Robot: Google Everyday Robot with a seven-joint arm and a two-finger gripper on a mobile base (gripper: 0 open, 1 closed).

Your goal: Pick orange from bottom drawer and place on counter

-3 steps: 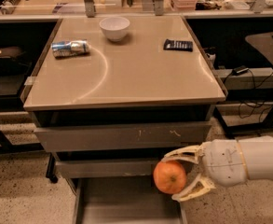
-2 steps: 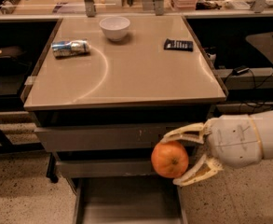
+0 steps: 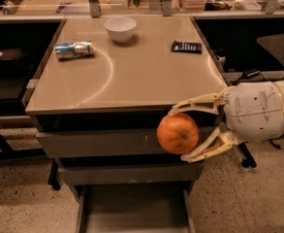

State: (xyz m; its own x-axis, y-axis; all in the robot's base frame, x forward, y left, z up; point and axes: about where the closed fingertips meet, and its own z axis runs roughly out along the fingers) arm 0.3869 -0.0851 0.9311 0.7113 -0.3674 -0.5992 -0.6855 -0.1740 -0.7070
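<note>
My gripper (image 3: 179,134) comes in from the right and is shut on the orange (image 3: 177,133), a glossy round fruit held between its two pale fingers (image 3: 199,104). The orange hangs in the air in front of the upper drawer fronts, just below the front edge of the beige counter (image 3: 146,76). The bottom drawer (image 3: 132,212) is pulled out below, its flat grey floor bare.
On the counter stand a white bowl (image 3: 120,29) at the back, a crushed can (image 3: 74,50) at the left and a dark flat remote-like object (image 3: 186,46) at the right. Two closed grey drawer fronts (image 3: 98,143) sit above the open one. A cluttered workbench runs behind.
The gripper has lifted the orange up from above the open bottom drawer to the level of the upper drawer front, near the counter's front edge.
</note>
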